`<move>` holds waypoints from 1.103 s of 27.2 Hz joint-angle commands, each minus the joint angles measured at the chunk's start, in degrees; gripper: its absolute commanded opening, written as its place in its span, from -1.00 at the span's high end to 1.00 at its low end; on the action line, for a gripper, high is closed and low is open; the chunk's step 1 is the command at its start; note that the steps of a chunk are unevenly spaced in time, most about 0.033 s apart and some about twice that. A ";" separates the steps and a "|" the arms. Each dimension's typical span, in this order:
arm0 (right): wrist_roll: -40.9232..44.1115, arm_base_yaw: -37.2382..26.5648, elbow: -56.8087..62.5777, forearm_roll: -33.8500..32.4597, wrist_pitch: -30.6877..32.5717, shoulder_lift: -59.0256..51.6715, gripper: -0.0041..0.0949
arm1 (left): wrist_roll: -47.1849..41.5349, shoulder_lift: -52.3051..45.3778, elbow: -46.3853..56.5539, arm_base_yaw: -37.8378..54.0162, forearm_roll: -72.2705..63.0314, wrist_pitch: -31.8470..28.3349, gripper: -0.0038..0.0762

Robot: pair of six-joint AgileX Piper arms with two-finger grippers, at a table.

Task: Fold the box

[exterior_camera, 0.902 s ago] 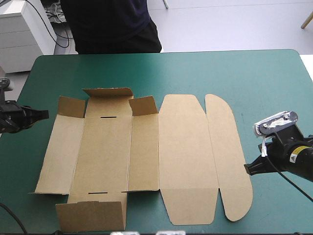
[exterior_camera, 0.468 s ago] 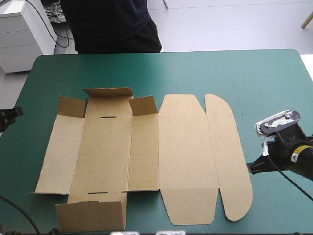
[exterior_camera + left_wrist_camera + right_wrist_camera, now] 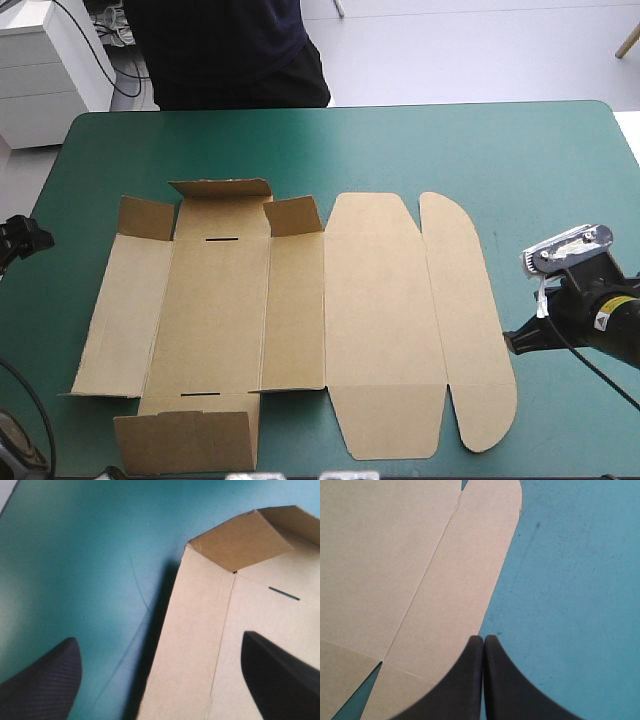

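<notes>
The brown box (image 3: 300, 310) lies spread out on the teal-green cover, its lid and rounded flap (image 3: 470, 320) flat toward the right. Its far end flaps (image 3: 220, 192) and near end flap (image 3: 185, 440) stand partly raised. My left gripper (image 3: 22, 236) sits at the table's left edge, apart from the box. In the left wrist view it (image 3: 160, 680) is open, with the box's left wall (image 3: 200, 645) and a raised corner flap (image 3: 240, 542) ahead of it. My right gripper (image 3: 515, 342) is shut; its tip (image 3: 483, 641) hangs above the rounded flap's outer edge (image 3: 465, 595).
Bare teal-green cover (image 3: 450, 150) stretches between the box and the table's far edge, with more to the right of the rounded flap (image 3: 570, 580).
My left gripper has drawn back to the table's left edge and its fingers have opened. The right gripper has barely shifted. The box has not moved.
</notes>
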 commanded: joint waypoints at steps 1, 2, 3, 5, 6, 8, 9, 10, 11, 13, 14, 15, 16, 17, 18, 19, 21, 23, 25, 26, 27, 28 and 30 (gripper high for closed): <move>-0.36 -0.29 -1.30 -0.38 -3.27 -0.37 0.96 | 2.50 3.17 -1.65 0.33 -2.65 -1.12 -0.74; -0.36 -0.29 -1.30 -0.38 -3.51 -0.37 0.96 | 3.54 4.23 -1.65 0.33 -2.80 -0.87 -0.74; -0.36 -0.29 -1.30 -0.38 -3.63 -0.37 0.96 | 4.47 5.50 -1.65 0.33 -3.21 -0.30 -0.74; -0.36 -0.29 -1.30 -0.38 -4.03 -0.37 0.96 | 7.74 7.54 -1.18 0.33 -5.08 0.99 -0.74; -0.36 -0.29 -1.30 -0.38 -4.03 -0.37 0.96 | 9.69 8.59 -0.90 0.33 -5.91 2.02 -0.74; -0.36 -0.29 -1.30 -0.38 -4.03 -0.37 0.96 | 11.81 10.27 -0.36 0.33 -7.33 3.54 -0.74; -0.36 -0.29 -1.30 -0.38 -4.03 -0.37 0.96 | 12.61 11.10 0.14 0.33 -7.62 3.95 -0.74; -0.36 -0.29 -1.30 -0.38 -4.03 -0.37 0.96 | 12.61 11.33 0.60 0.33 -7.62 4.06 -0.74; -0.36 -0.29 -1.30 -0.38 -4.03 -0.37 0.96 | 12.93 11.47 1.38 0.33 -7.62 4.06 -0.74; -0.36 -0.29 -1.30 -0.38 -4.03 -0.37 0.96 | 15.31 11.47 3.77 0.33 -7.62 4.06 -0.74; -0.36 -0.29 -1.30 -0.38 -4.03 -0.37 0.96 | 16.01 11.47 4.90 0.33 -7.62 4.06 -0.74; -0.36 -0.29 -1.30 -0.38 -4.03 -0.37 0.96 | 16.79 11.47 6.72 0.33 -7.62 4.13 -0.74; -0.36 -0.29 -1.30 -0.38 -3.92 -0.37 0.96 | 17.36 11.47 7.93 0.33 -7.62 3.96 -0.74; -0.36 -0.29 -1.30 -0.38 -3.81 -0.37 0.96 | 17.58 11.47 9.15 0.33 -7.37 3.67 -0.74; -0.36 -0.29 -1.30 -0.38 -3.81 -0.37 0.96 | 17.59 11.47 10.84 0.45 -6.98 3.13 -0.74; -0.36 -0.29 -1.30 -0.38 -3.92 -0.37 0.96 | 17.95 11.47 11.82 0.89 -6.83 3.03 -0.74; -0.36 -0.29 -1.30 -0.38 -4.04 -0.37 0.96 | 19.41 11.47 13.84 2.01 -8.01 3.03 -0.74; -0.36 -0.29 -1.30 -0.38 -4.04 -0.37 0.96 | 20.45 11.47 15.01 3.13 -9.86 3.53 -0.74; -0.36 -0.29 -1.30 -0.38 -4.04 -0.37 0.96 | 20.56 11.47 15.17 3.74 -10.27 4.27 -0.74; -0.36 -0.29 -1.30 -0.22 -4.04 -0.37 0.96 | 20.56 11.37 15.17 3.84 -9.74 4.37 -0.74; -0.36 -0.29 -1.30 -0.22 -4.04 -0.37 0.96 | 21.10 11.37 15.17 3.84 -9.74 4.70 -0.74; -0.36 -0.29 -1.30 -0.22 -4.04 -0.37 0.96 | 21.64 11.37 15.64 3.84 -9.74 4.70 -0.74; -0.36 -0.29 -1.30 -0.22 -4.04 -0.37 0.96 | 22.57 11.37 16.73 3.84 -8.79 4.70 -0.74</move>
